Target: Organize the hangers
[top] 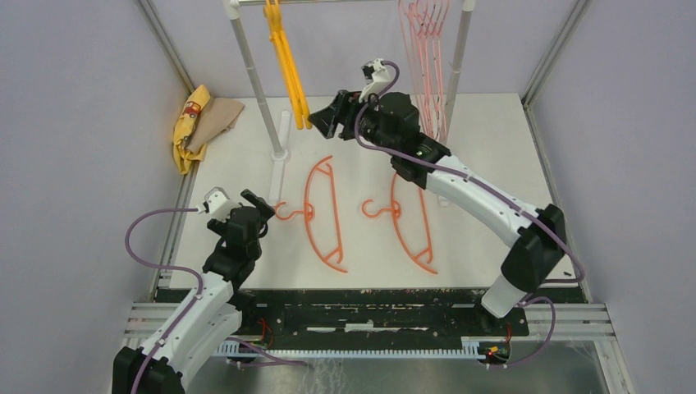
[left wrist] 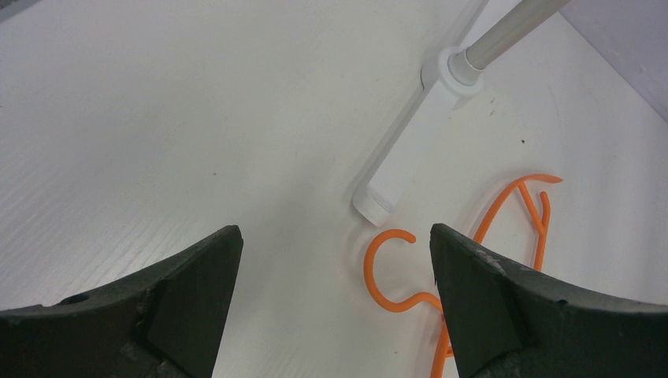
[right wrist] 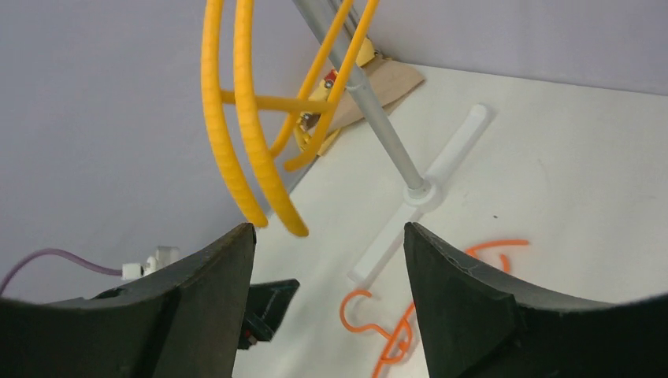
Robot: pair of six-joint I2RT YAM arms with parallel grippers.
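Note:
Two orange hangers lie flat on the white table, a left one (top: 307, 212) and a right one (top: 396, 212). Yellow-orange hangers (top: 289, 70) hang on the left of the rack rail and pale pink hangers (top: 427, 49) on the right. My left gripper (top: 258, 203) is open and empty, low over the table, just left of the left orange hanger's hook (left wrist: 368, 272). My right gripper (top: 322, 119) is open and empty, raised just right of the yellow-orange hangers' lower ends (right wrist: 236, 134). The left orange hanger (right wrist: 344, 311) shows below, between its fingers.
The white rack has a left pole (top: 256, 82), a right pole (top: 458, 57) and a flat foot (top: 281, 156) on the table, close to the left hanger's hook. A yellow and tan cloth (top: 201, 123) lies at the back left edge.

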